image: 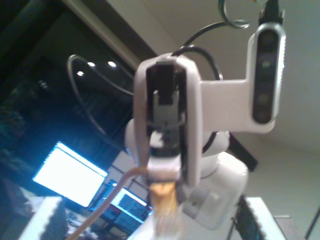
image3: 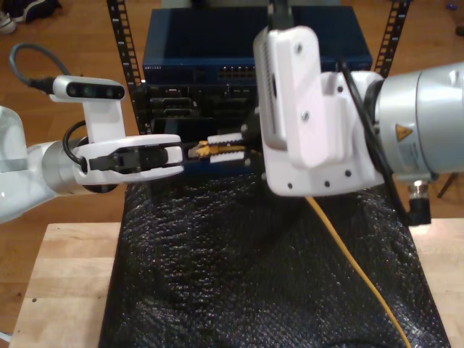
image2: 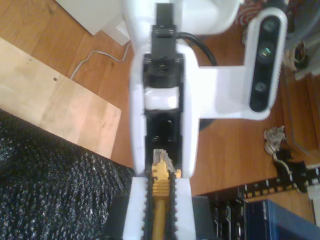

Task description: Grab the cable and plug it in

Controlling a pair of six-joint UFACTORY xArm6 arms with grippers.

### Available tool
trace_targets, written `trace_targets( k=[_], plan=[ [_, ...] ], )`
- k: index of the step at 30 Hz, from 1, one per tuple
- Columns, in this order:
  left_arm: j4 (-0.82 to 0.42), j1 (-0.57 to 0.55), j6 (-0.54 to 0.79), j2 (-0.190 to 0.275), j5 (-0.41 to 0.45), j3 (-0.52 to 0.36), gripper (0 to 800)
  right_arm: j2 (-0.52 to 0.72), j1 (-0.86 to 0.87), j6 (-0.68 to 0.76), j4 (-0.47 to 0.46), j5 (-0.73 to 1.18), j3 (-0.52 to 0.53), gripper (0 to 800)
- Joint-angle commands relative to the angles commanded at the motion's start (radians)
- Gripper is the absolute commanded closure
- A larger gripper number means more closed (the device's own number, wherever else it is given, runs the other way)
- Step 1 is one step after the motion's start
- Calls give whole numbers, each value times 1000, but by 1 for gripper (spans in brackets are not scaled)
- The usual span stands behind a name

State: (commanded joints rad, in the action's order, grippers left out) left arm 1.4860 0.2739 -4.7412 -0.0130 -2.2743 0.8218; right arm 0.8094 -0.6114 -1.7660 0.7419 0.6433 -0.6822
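Observation:
The yellow-orange cable (image3: 348,254) runs up across the black mat to my second gripper (image3: 228,143), the big arm at the exterior view's right. Its white serrated fingers (image2: 137,210) are shut on the cable (image2: 160,217) just behind the clear plug (image2: 161,159). The plug (image3: 201,150) points at my first gripper (image3: 181,154), which reaches in from the exterior view's left. In the first wrist view that gripper's fingers (image: 47,220) stand wide apart, open, with the blurred plug (image: 162,195) between and ahead of them.
A blue network switch (image3: 254,54) tops a rack of dark equipment (image3: 174,105) behind both grippers. The black mat (image3: 239,268) covers a wooden table (image3: 65,283). Perforated rack rails (image3: 127,43) stand at either side. Wooden floor lies beyond.

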Motion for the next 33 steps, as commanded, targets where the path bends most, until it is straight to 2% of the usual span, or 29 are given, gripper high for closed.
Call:
trace_targets(
  k=[5, 12, 17, 24, 28, 33],
  plan=[
    [-3, 31, 2, 21, 74, 26, 2, -2, 98, 2, 0, 37, -6, 800],
    [-37, 66, 9, 29, 127, 83, 2, -3, 307, 6, 11, 178, -12, 800],
    [-160, 75, 51, 74, 199, 124, 2, -40, 442, 23, 12, 322, -17, 800],
    [-328, 89, 118, 103, 267, 176, 2, -80, 597, 72, 9, 446, -17, 800],
    [-427, 123, 193, 130, 298, 192, 2, -107, 623, 74, 6, 468, -12, 800],
    [-595, 132, 267, 192, 328, 199, 2, -146, 624, 74, -12, 466, -6, 800]
  ],
)
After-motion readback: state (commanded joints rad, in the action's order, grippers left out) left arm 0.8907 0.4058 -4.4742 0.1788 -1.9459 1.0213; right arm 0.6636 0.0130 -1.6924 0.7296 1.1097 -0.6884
